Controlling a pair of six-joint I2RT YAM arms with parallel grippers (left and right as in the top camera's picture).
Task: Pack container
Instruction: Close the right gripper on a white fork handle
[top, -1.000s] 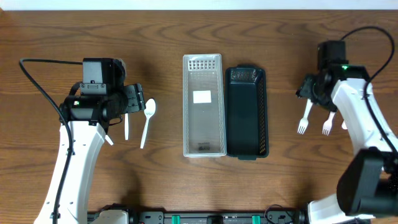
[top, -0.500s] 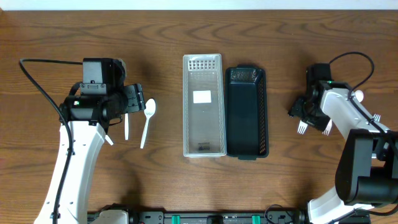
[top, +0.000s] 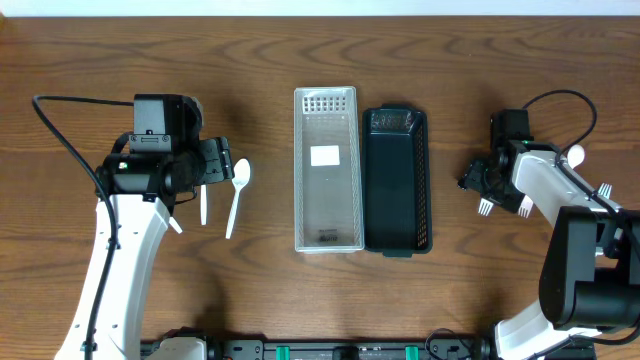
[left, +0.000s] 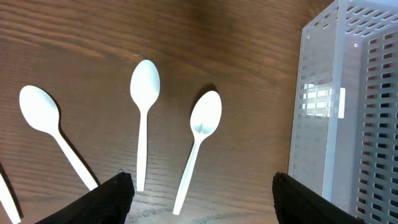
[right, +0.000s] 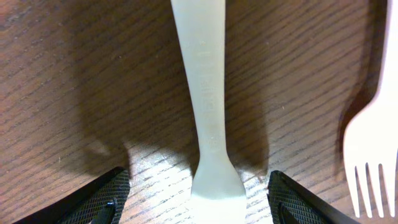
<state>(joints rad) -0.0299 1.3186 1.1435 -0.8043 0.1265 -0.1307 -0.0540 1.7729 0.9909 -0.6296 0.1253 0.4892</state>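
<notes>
1. The clear tray (top: 327, 170) lies lengthwise at the middle of the table (top: 80, 60). It holds no cutlery that can be seen.
2. A black tray (top: 396, 182) lies along its right side, touching it. From overhead it may be a lid rather than a second tray.
3. The left gripper (left: 205, 208) hangs with its fingers spread wide and nothing between them.
4. Under it, three white spoons (left: 144, 118) lie flat on the wood, apart from each other, bowls pointing away from the wrist camera. The clear tray's slotted wall stands near them on the right.
5. The right gripper (right: 205, 205) sits low over the table, well to the right of the black tray. Its fingers are spread, one on each side of a white fork (right: 208, 112). They straddle the handle without pinching it.
6. A second fork (right: 373, 149) lies just beside the first, outside the fingers, not touching it.
</notes>
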